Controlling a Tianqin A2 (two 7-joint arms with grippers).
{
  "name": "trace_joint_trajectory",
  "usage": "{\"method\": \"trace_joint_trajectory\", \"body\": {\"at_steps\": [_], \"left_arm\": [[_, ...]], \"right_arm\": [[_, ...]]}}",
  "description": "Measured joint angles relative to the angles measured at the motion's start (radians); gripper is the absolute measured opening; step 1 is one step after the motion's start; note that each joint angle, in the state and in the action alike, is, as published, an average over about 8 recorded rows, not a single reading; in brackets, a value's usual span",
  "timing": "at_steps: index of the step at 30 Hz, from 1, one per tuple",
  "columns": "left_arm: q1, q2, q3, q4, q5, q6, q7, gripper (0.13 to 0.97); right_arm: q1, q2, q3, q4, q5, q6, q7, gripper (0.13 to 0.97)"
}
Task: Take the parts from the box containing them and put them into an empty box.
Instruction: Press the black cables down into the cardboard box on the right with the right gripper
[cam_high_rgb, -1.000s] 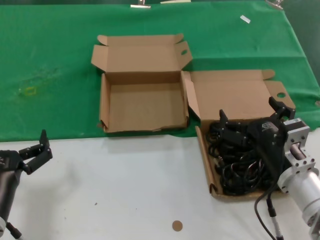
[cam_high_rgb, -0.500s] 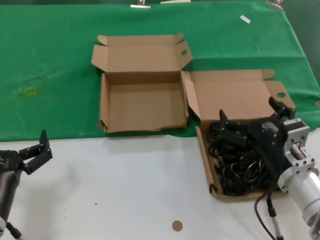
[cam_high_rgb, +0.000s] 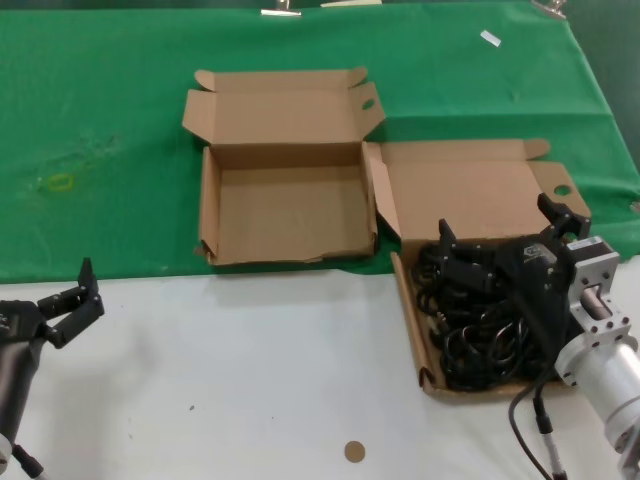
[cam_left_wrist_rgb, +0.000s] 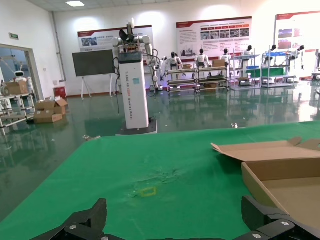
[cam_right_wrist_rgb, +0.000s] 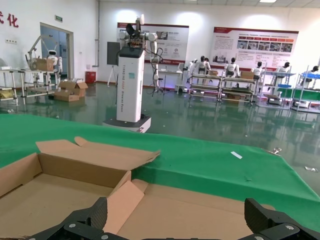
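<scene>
Over the parts box (cam_high_rgb: 470, 205), right gripper (cam_high_rgb: 500, 235) stays put, jaws spread.

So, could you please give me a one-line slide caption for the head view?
Right gripper open over the box of black parts; empty box waits alongside, left gripper open and idle.

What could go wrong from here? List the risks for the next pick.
1. The parts are a tangle of black cables, so the open right claw above them may drag out several at once or lift the box containing them.
2. The two boxes touch, and the full box's side flap stands between them; a carried load could snag it.
3. The empty box has a low ragged front edge, so cables could slide out.
</scene>
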Motion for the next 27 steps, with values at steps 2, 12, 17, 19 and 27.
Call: {"method": "trace_joint_trajectory", "body": {"at_steps": [2,12,17,19,27], "left_arm": [[0.0,0.0,0.0,0.0,0.0,0.0,0.0,0.942],[0.0,0.0,0.0,0.0,0.0,0.0,0.0,0.871],[0.0,0.0,0.0,0.0,0.0,0.0,0.0,0.794],[0.0,0.0,0.0,0.0,0.0,0.0,0.0,0.755],[0.0,0.0,0.0,0.0,0.0,0.0,0.0,0.579]], "right_arm": [[0.0,0.002,-0.002,0.0,0.001,0.002,0.001,0.966],[-0.004,0.039,-0.049,0.005,0.028,0.052,0.016,0.966],[0.001,0.08,-0.088,0.018,0.06,0.086,0.013,0.966],[0.007,0.105,-0.107,0.024,0.079,0.1,0.01,0.966],[0.051,0.259,-0.217,0.042,0.199,0.162,-0.021,0.966]]}}
